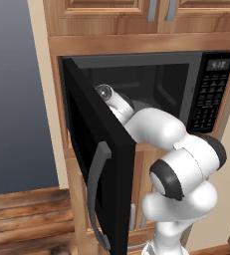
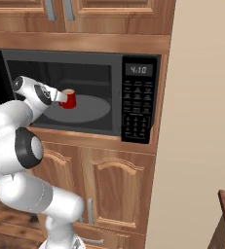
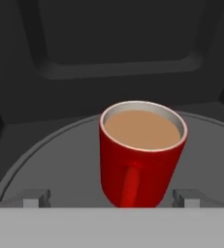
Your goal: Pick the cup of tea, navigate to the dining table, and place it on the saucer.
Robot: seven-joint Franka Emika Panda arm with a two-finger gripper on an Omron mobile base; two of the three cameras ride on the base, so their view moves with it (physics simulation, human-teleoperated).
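The cup of tea stands upright on the grey turntable inside the open microwave, its handle facing the hand. The fingers are spread wide, one tip either side of the cup's base, gripping nothing. The microwave door hangs open left of the arm.

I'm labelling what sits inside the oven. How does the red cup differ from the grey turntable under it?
The cup of tea is glossy red; the turntable is dull grey. The cup stands upright and tall, holding tan liquid, while the turntable lies flat and far wider. The cup has a handle facing the tool; the turntable has none. Both are round and sit inside the open microwave.
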